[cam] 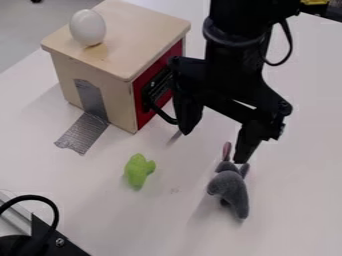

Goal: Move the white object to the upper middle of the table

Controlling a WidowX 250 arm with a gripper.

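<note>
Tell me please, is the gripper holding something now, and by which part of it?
Nothing is held. The gripper is open above the table, and the white egg sits on the wooden box.

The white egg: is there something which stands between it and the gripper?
Yes, the wooden box seems to be in the way. The egg rests on top of it, and the gripper hangs beside its red side, apparently lower, so it would probably have to rise over the top edge.

No text, labels, brands, numbers or signs readable on anything in view
</note>
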